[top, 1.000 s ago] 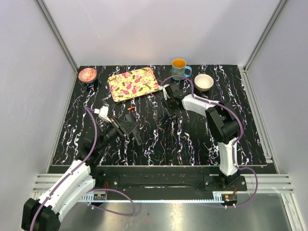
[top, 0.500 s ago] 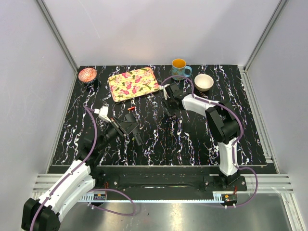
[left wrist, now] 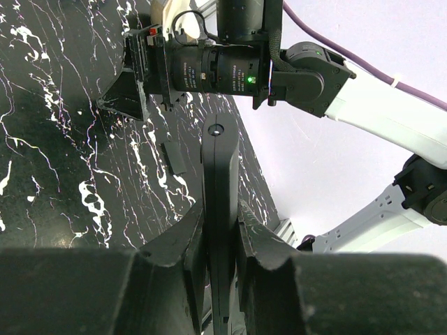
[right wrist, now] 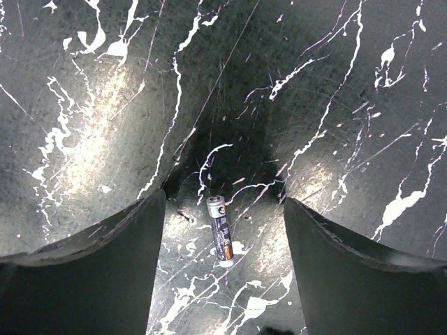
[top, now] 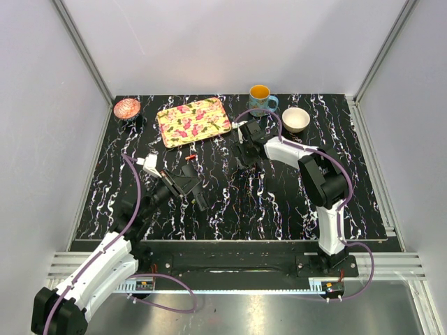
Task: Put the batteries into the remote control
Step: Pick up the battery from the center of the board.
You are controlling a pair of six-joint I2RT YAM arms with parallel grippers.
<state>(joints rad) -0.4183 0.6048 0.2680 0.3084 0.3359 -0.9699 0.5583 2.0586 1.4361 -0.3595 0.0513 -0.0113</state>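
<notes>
The right gripper (right wrist: 223, 199) hangs low over the black marbled table (right wrist: 84, 84) with its fingers (right wrist: 91, 265) spread wide, holding nothing. One battery (right wrist: 221, 241), a slim grey cylinder with a dark label, lies flat on the table squarely in the gap between them. Its long axis runs almost straight away from the wrist, so it lies across the line along which the jaws would close, and by my reading a short descent and a squeeze would catch it across its width. This spot is toward the far middle of the table, just right of the floral tray (top: 194, 120) and on the near side of the mug (top: 260, 98). Nearer and to the left, the left gripper (left wrist: 220, 230) is pinched tight on the remote control (left wrist: 219, 160), held flat and pointing toward the right arm. The right arm is plainly the closer one to this battery.
</notes>
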